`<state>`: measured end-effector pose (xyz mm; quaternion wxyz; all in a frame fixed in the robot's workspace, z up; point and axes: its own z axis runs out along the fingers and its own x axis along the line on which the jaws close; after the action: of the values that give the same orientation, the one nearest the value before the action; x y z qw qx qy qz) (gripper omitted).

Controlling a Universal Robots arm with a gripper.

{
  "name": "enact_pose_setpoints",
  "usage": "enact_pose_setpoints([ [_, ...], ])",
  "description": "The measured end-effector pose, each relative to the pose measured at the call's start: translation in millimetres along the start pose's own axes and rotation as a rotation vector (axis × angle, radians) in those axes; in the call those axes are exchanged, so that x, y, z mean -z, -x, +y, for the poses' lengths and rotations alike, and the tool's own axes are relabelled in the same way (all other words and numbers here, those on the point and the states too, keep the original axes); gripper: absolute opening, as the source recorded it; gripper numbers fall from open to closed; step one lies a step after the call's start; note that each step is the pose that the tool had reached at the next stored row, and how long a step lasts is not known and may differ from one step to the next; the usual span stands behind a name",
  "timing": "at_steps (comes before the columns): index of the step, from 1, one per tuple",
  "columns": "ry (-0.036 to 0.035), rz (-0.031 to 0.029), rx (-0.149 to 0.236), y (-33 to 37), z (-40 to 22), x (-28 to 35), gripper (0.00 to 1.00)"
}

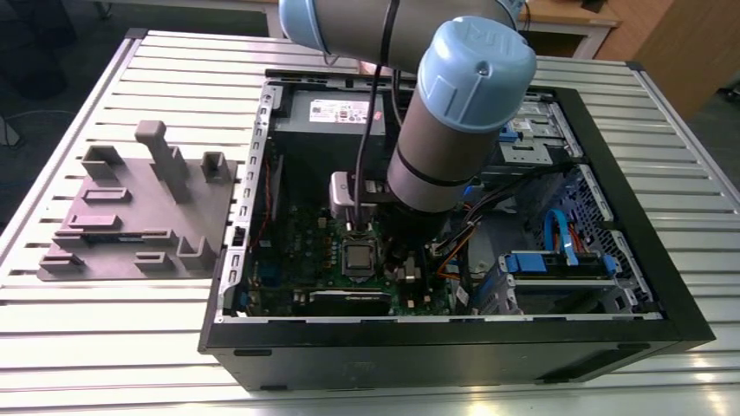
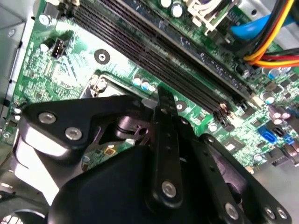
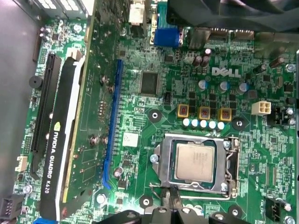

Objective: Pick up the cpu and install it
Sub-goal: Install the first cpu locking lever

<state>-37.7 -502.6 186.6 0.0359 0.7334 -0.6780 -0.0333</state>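
Cpu (image 3: 194, 162) seated in socket (image 3: 163, 161), beside jaws.

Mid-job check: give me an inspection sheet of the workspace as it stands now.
Surface: slatted metal table, carrying an open PC case.
Job's things: cpu lies flat inside the socket, whose frame is closed.
Clutter: grey fixture on the exterior view's left of the case.
Pincer: pincer just beside the socket, empty.
Cables: blue, yellow and red cables inside the case.
Surroundings: wooden furniture behind the table.
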Motion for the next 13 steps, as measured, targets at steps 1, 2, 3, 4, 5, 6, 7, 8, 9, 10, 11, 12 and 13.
enact_pose_setpoints([
  [1,0.0000,0.0001,0.000,0.0,0.0,0.5,0.10],
  [2,-0.0003,-0.0006,0.000,0.1,0.1,2.0,0.10],
  [3,-0.0009,-0.0015,0.000,0.2,0.2,3.6,0.10],
  [4,-0.0006,-0.0010,0.000,0.1,0.4,5.8,0.10],
  [5,0.0000,-0.0001,0.000,0.0,0.7,8.0,0.10],
  [6,-0.0002,-0.0005,0.000,0.0,0.8,9.3,0.10],
  [7,-0.0001,-0.0004,0.000,0.0,1.0,10.9,0.10],
  [8,-0.0001,-0.0004,0.000,0.0,1.1,12.6,0.10],
  [9,-0.0001,-0.0004,0.000,0.0,1.3,14.4,0.10],
  [10,-0.0001,-0.0004,0.000,0.0,1.5,15.9,0.10],
  [11,-0.0001,-0.0005,0.000,0.0,1.7,17.7,0.10],
  [12,-0.0001,-0.0005,0.000,0.0,1.8,19.4,0.10],
  [13,-0.0001,-0.0005,0.000,0.0,1.9,20.7,0.10],
])
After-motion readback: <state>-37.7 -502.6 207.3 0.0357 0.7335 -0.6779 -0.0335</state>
